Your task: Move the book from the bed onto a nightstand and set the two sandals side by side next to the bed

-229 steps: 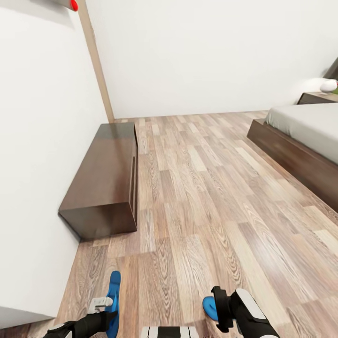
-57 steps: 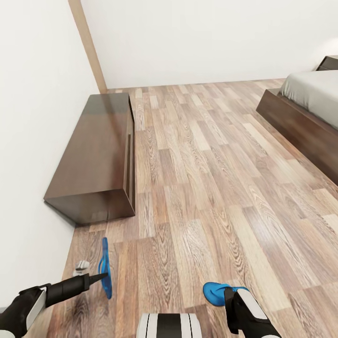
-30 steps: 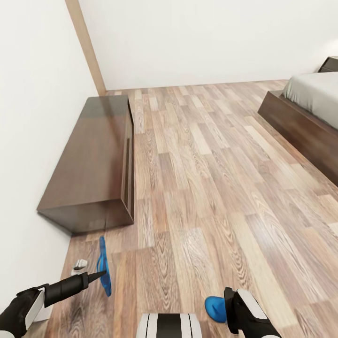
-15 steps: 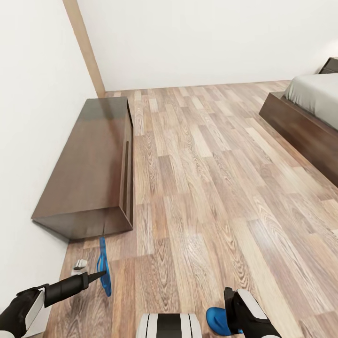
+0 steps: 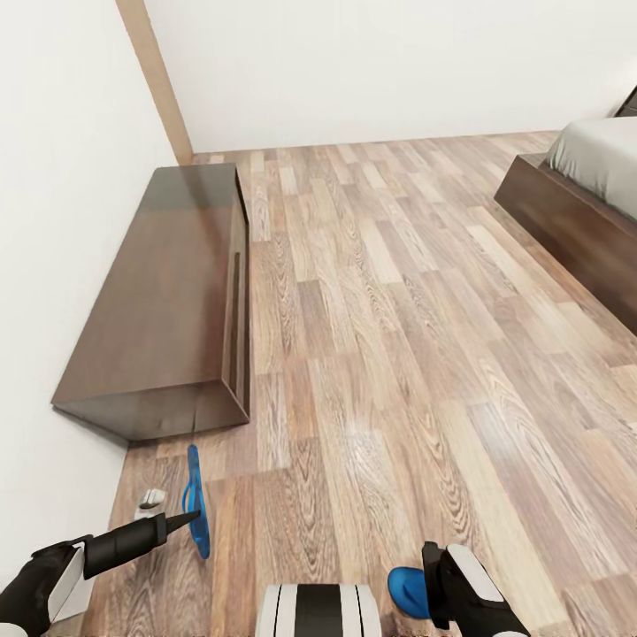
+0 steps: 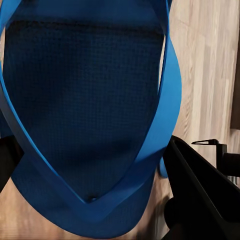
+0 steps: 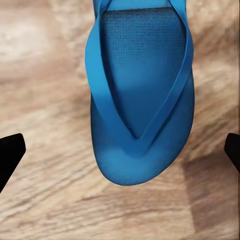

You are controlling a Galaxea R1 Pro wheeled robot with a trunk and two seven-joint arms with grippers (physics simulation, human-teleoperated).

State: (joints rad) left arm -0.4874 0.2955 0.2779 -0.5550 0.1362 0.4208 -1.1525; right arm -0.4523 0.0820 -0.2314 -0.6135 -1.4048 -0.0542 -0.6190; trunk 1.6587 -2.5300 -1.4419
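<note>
Left gripper (image 5: 186, 520): I have it clamped on one blue sandal (image 5: 195, 501), carried edge-on above the wood-plank floor (image 5: 398, 292); the left wrist view shows the strap (image 6: 167, 95) right at the finger (image 6: 200, 190).
Right gripper (image 5: 433, 588): the other sandal (image 7: 140, 95) sits between my spread finger tips; whether it is gripped or merely hanging below — I cannot tell.
Bed (image 5: 584, 195): far right of the head view, well apart from both sandals.
Book, nightstand: not placed from here.
Risk 1: the left sandal is pinched at its strap; I judge a quick base turn could swing it loose.
Risk 2: the long low cabinet (image 5: 168, 301) lies near my left arm — a careless swing could clip it.
Containers: the cabinet front shows a closed panel; contents hidden.
</note>
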